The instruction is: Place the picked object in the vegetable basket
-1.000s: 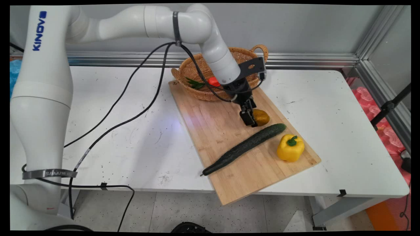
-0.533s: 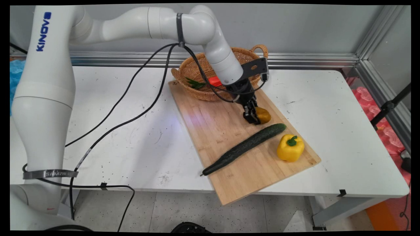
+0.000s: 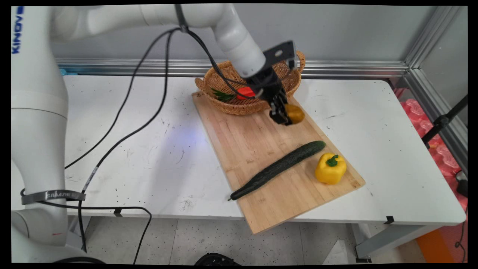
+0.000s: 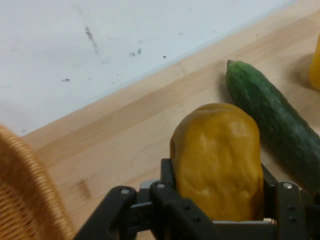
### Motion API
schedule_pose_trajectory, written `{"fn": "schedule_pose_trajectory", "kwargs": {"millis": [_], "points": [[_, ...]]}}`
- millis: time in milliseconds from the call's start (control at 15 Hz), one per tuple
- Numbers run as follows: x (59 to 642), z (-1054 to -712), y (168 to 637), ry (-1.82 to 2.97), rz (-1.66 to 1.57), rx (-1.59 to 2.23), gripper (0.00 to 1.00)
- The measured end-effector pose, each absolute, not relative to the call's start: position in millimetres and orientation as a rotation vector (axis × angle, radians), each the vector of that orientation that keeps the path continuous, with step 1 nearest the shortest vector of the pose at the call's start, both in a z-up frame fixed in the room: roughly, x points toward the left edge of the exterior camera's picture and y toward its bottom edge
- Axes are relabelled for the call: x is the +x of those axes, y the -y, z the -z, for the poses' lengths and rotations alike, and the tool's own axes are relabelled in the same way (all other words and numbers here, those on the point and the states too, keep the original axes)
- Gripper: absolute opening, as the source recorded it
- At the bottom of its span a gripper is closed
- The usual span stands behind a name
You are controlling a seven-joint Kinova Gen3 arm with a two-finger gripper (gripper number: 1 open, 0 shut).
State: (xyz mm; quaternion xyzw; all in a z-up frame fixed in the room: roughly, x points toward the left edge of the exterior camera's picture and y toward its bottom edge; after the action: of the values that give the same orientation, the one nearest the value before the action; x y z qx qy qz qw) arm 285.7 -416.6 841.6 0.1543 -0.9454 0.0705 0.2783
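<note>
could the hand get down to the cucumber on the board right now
Probably not as things stand: the hand is shut on the potato. The cucumber itself lies uncovered on the cutting board, with only the yellow pepper beside it.

A cutting board lies on the table, a cucumber and yellow pepper on it, a basket at its far end.

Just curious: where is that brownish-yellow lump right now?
The potato is clamped in the gripper, lifted above the cutting board's far end, beside the wicker basket.
</note>
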Motion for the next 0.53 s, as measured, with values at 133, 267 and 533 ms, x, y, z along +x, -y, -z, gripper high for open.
{"fn": "schedule_pose_trajectory", "kwargs": {"millis": [133,267,533], "points": [[299,-865,408,2.512,-0.209,0.461,0.0],[311,-883,400,2.487,-0.226,0.516,0.0],[351,-918,388,2.433,-0.29,0.69,0.0]]}}
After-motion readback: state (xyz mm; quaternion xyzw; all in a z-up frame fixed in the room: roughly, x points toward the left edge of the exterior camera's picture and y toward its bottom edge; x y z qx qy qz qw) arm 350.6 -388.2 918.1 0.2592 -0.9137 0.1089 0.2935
